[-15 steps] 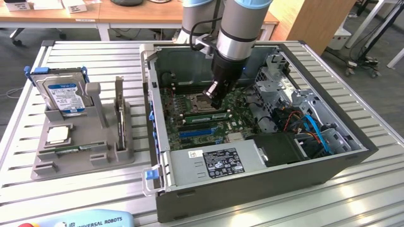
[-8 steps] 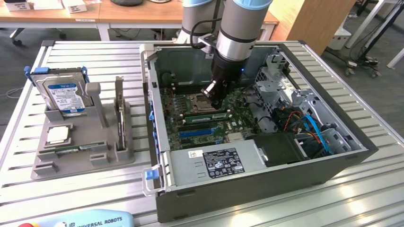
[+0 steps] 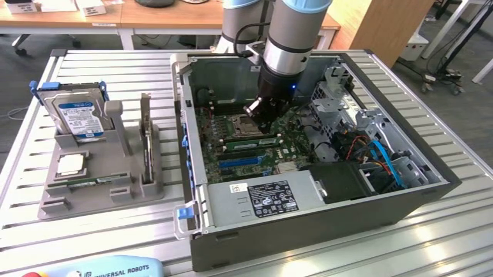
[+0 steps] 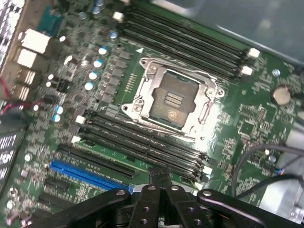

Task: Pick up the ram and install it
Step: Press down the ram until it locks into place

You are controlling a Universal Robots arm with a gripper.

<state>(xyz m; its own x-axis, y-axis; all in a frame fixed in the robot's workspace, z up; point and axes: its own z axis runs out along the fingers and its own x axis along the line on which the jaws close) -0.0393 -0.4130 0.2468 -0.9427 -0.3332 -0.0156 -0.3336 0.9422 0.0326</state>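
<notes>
My gripper (image 3: 262, 130) reaches down into the open computer case (image 3: 431, 190), over the motherboard (image 3: 289, 153). Its black fingers (image 4: 154, 176) are pressed together with nothing between them. Right under the tips, a long green stick, the ram (image 3: 250, 140), lies lengthwise in the bank of black memory slots (image 4: 142, 142) beside the open processor socket (image 4: 173, 99). In the wrist view the tips hang over the slot at the edge of that bank closest to the blue slot (image 4: 85, 173). I cannot tell whether they touch the ram.
A second bank of black slots (image 4: 185, 45) runs on the far side of the socket. At the exterior view's left, a grey holder (image 3: 100, 196) carries a hard drive (image 3: 77, 118), a silver processor chip (image 3: 71, 164) and an upright board (image 3: 145, 138). Cables (image 3: 385, 158) and a drive cage crowd the case's right.
</notes>
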